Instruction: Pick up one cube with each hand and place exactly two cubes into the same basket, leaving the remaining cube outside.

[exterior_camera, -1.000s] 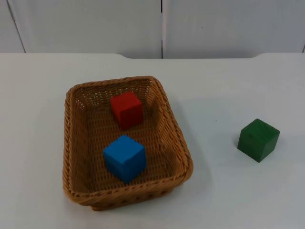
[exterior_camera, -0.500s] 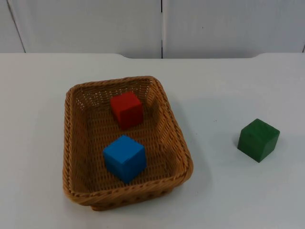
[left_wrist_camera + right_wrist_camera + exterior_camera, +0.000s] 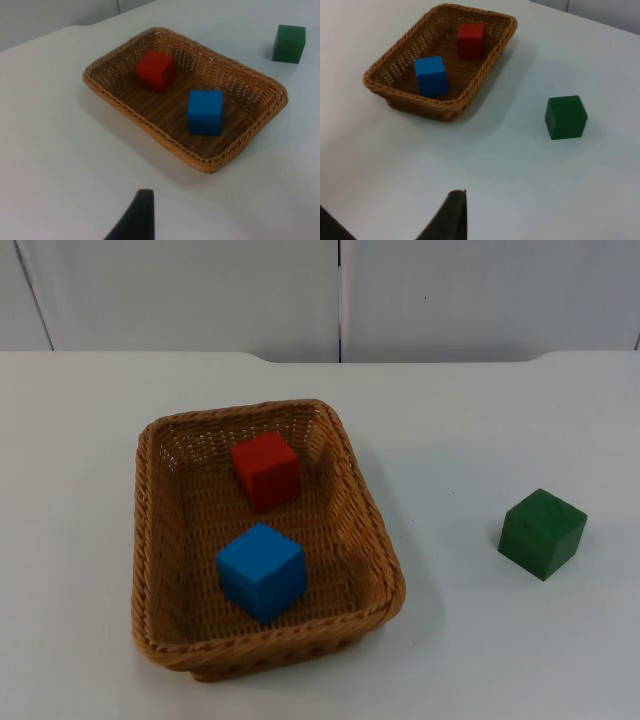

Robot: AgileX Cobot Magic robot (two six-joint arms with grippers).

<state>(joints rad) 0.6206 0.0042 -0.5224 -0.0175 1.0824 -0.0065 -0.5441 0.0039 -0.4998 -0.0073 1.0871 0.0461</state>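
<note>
So there are three cubes and one basket on the white surface (image 3: 90, 440). Starting from the left, the left gripper (image 3: 132, 220) is pulled back off to the left of the basket, hanging over bare surface with one black fingertip (image 3: 137, 212) in its wrist view; can't tell if it's spread or pinched, and nothing is in it as far as I can see. Next is the single woven wicker basket (image 3: 150, 540), rectangular, sitting left of centre with a wide strip of surface on its left and far sides, while its near rim comes close to the near edge of the top view. Inside it are two cubes, not touching: the red cube (image 3: 266, 470) toward the far end, close to the right wall, and the blue cube (image 3: 262, 571) nearer, about mid-floor. Right of the basket there's a good open gap, then the one green cube (image 3: 542, 533) alone on the surface, well apart from the basket. The right gripper (image 3: 451, 217) hangs back over bare surface nearer than the green cube, two fingertips (image 3: 454, 210) showing, and again I can't tell how its fingers stand.
</note>
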